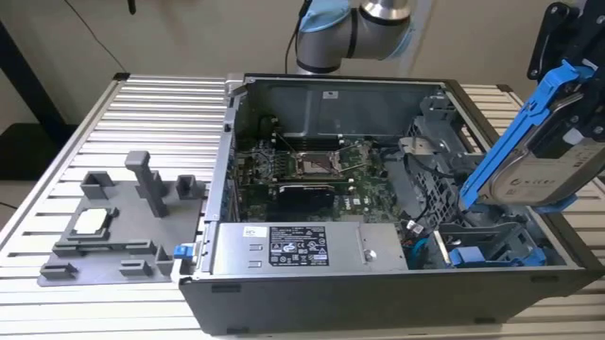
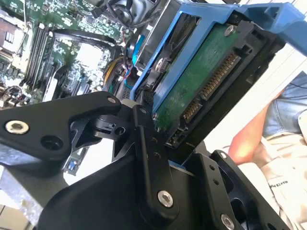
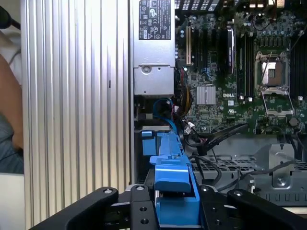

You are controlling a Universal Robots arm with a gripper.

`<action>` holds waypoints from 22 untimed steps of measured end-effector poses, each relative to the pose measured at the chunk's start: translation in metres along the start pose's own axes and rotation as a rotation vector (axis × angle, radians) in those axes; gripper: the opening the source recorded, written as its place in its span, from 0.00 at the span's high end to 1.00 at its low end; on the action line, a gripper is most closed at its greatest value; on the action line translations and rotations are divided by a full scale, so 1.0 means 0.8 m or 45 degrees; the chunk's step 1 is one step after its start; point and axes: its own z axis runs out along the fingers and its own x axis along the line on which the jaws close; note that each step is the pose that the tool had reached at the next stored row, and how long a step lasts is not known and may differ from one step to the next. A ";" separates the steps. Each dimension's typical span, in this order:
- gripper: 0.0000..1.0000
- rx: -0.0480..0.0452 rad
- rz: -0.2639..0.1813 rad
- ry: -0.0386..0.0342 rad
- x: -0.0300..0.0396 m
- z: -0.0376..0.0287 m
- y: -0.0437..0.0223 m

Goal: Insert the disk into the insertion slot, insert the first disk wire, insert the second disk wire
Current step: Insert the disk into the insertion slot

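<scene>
The fingers [image 3: 139, 211] are clamped on the blue carrier [image 3: 172, 189] of the disk [image 1: 553, 159]. They hold it tilted in the air over the exterior view's right end of the open computer case [image 1: 378, 301] on the ribbed worktop [image 1: 142, 99], clear of the insertion slot [image 1: 477, 237] below. The silver-grey drive has a white label [image 1: 543, 185] on one face. In the second wrist view its other face is a bare green circuit board [image 2: 192, 72] with a connector row. It looks rigid and dense for its size, yet easily harmed by a knock. The plastic frame's long edges seem the safe place to grip, not the board.
</scene>
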 end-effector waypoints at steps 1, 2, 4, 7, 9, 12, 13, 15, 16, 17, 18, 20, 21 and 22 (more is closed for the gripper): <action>0.67 0.000 0.000 0.0000 0.0000 0.0006 0.0000; 0.67 0.001 0.000 0.0000 0.0000 0.0015 -0.0001; 0.67 0.001 0.000 0.0000 0.0000 0.0037 -0.0002; 0.67 0.001 0.000 0.0007 0.0000 0.0072 -0.0003; 0.67 0.001 0.000 0.0013 0.0000 0.0098 -0.0004; 0.67 0.001 0.000 0.0016 -0.0001 0.0135 -0.0005; 0.67 0.001 0.000 0.0019 -0.0001 0.0147 -0.0006; 0.67 0.001 0.000 0.0016 0.0000 0.0174 -0.0007; 0.67 0.001 0.000 0.0016 0.0000 0.0189 -0.0007; 0.67 0.001 0.000 0.0016 0.0000 0.0202 -0.0008; 0.67 0.001 0.000 0.0015 0.0000 0.0216 -0.0008; 0.67 0.001 0.000 0.0014 0.0000 0.0243 -0.0009; 0.67 0.001 0.000 0.0014 0.0001 0.0256 -0.0010; 0.67 0.001 0.000 0.0015 0.0001 0.0269 -0.0010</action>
